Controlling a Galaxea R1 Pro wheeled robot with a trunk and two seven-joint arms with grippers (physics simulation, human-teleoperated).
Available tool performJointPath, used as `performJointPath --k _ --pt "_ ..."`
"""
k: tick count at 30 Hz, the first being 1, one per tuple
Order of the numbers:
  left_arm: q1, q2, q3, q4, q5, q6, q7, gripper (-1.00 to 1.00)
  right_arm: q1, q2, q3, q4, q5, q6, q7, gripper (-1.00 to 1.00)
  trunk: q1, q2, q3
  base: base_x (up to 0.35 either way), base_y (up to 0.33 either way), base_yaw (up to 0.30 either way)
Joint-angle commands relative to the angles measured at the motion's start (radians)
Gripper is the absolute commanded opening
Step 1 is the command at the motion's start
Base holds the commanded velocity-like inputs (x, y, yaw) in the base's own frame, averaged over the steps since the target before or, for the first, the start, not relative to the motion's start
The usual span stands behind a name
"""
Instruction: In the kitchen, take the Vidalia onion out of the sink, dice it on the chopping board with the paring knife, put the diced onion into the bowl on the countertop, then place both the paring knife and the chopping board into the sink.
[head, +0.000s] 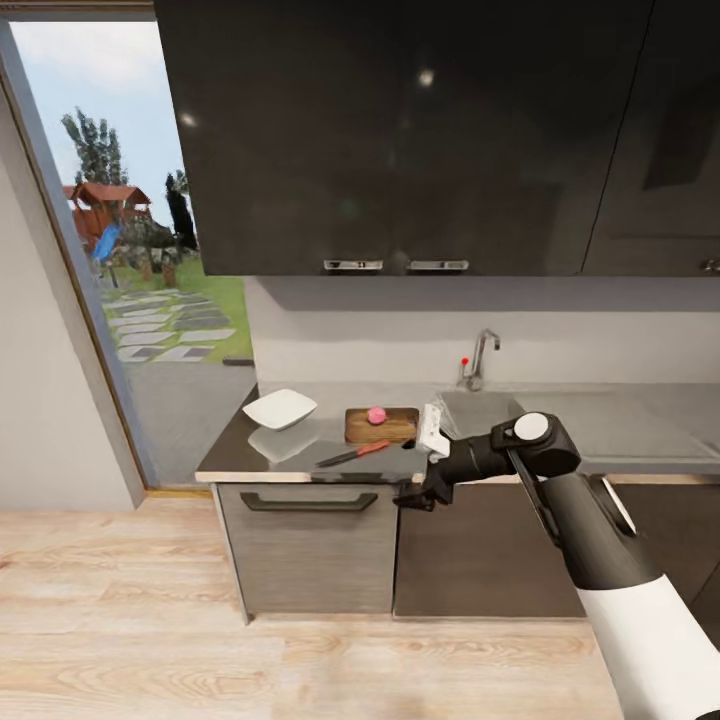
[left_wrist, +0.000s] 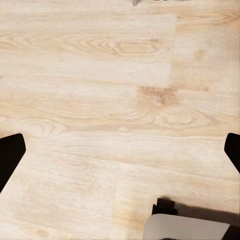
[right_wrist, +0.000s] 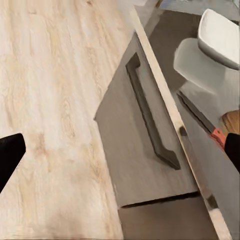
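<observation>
The pinkish Vidalia onion (head: 376, 415) rests on the brown chopping board (head: 395, 430), which lies on the countertop (head: 235, 455) just left of the sink (head: 480, 412). In front of the board lies the paring knife (head: 352, 455) (right_wrist: 202, 120), its orange-red handle toward the board. The white bowl (head: 280, 408) (right_wrist: 220, 37) stands at the counter's left end. My right gripper (head: 412, 495) (right_wrist: 120, 155) hangs open in front of the counter's edge, below the knife and board, holding nothing. Over the wood floor, my left gripper (left_wrist: 120, 155) is open and empty.
A chrome faucet (head: 480, 360) rises behind the sink. Glossy black upper cabinets (head: 400, 130) hang above. A grey drawer front with a long black handle (head: 308, 502) (right_wrist: 150, 120) sits under the counter. A glass door (head: 130, 250) is at the left, with plank floor (head: 200, 650) below.
</observation>
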Motion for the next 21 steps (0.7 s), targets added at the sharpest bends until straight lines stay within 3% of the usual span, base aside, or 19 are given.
performJointPath --k 1,3,7,11,14,17,21 --pt "-0.001 -0.001 -0.008 0.003 0.006 -0.001 0.000 1.00 -0.001 -0.001 0.005 -0.007 0.011 -0.014 0.067 1.00 0.001 -0.001 0.000 0.227 0.000 0.000" --pt "-0.001 -0.001 -0.008 0.003 0.006 0.003 0.000 1.00 -0.001 -0.002 0.009 -0.019 0.017 -0.039 0.124 1.00 0.001 -0.001 0.000 0.221 0.000 0.000" --pt "-0.001 -0.001 -0.008 0.003 0.006 0.006 0.000 1.00 -0.001 -0.013 0.012 -0.030 0.017 -0.065 0.163 1.00 0.001 -0.001 0.000 0.210 0.000 0.000" --pt "-0.001 -0.002 -0.008 0.003 0.006 0.007 0.000 1.00 -0.001 -0.056 0.033 -0.034 0.010 -0.101 0.168 1.00 0.001 -0.001 0.000 0.193 0.000 0.000" --pt "-0.001 -0.003 -0.008 0.003 0.006 0.007 0.000 1.00 -0.001 -0.076 0.105 -0.035 -0.003 -0.116 0.168 1.00 0.001 -0.001 0.000 0.180 0.000 0.000" --pt "-0.001 -0.003 -0.008 0.003 0.006 0.007 0.000 1.00 -0.001 -0.081 0.151 -0.036 -0.006 -0.119 0.168 1.00 0.001 -0.001 0.000 0.174 0.000 0.000" --pt "-0.001 -0.003 -0.008 0.003 0.006 0.009 0.001 1.00 -0.001 -0.082 0.180 -0.036 -0.005 -0.120 0.168 1.00 0.001 -0.001 0.000 0.149 0.000 0.000"
